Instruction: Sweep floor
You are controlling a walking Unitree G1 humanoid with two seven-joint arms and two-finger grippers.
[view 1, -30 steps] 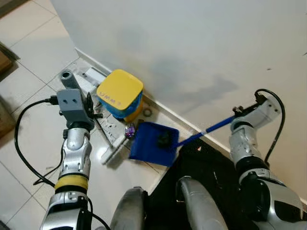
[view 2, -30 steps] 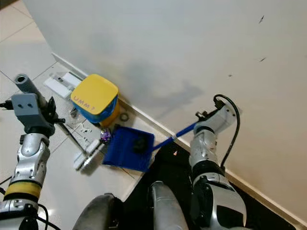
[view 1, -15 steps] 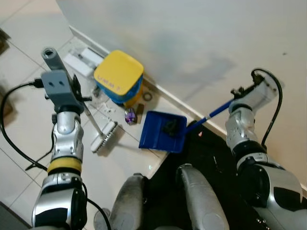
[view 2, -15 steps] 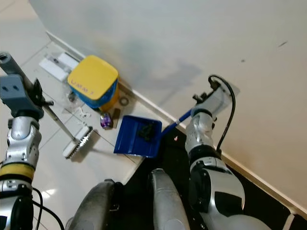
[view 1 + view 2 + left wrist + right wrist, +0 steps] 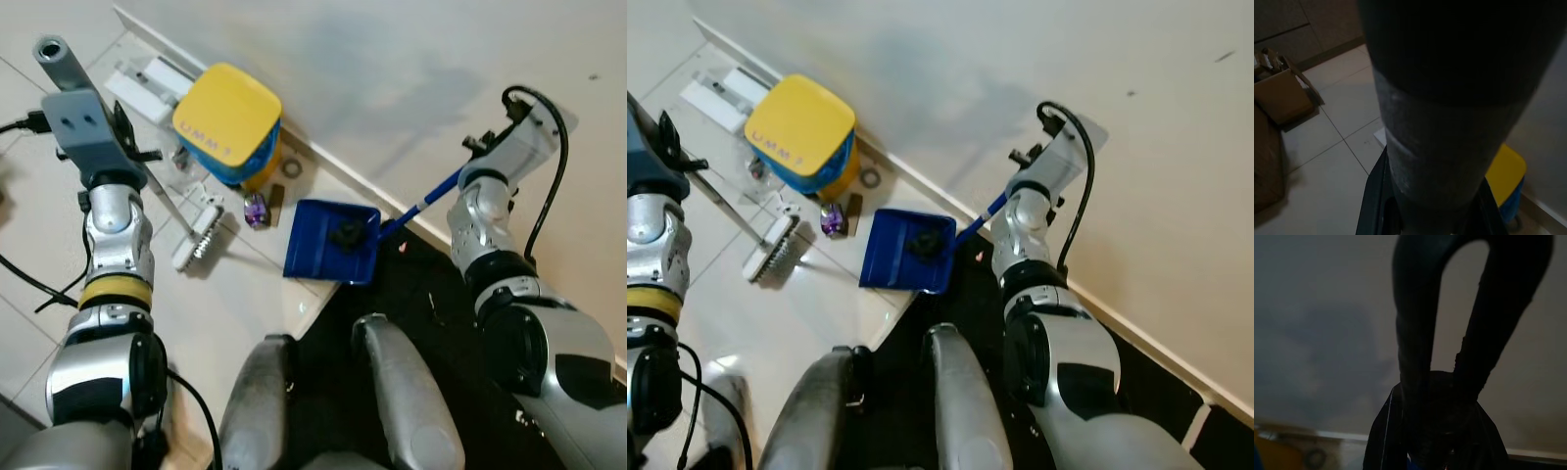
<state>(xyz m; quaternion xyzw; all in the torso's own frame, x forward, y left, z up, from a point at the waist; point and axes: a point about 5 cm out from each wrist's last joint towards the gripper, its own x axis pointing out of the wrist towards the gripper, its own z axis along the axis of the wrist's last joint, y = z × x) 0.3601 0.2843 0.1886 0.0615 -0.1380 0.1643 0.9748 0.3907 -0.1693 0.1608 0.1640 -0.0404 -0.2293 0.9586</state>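
Pale floor tiles (image 5: 39, 264) meet a white wall. Left gripper (image 5: 120, 149) is clamped on the brush (image 5: 201, 235), whose head rests on the tiles beside a yellow bin (image 5: 230, 125). Right gripper (image 5: 473, 164) is clamped on the blue dustpan (image 5: 333, 242) handle; the pan lies flat with dark debris (image 5: 346, 234) inside.

Yellow-lidded bin (image 5: 230, 122): sitting at about 11 o'clock on the floor, touching the baseboard, blue body showing under the lid.
Ring (image 5: 292, 168): lying flat just beside the bin, at its 3 o'clock side, against the baseboard.
White flat piece (image 5: 147, 80): lying along the wall at 10 o'clock, beyond the bin.
Cardboard box (image 5: 1281, 98): standing open on the tiles in the left wrist view, well apart from the bin.
Wall (image 5: 392, 69): running across from 10 o'clock toward 3 o'clock, carrying grey shadows.
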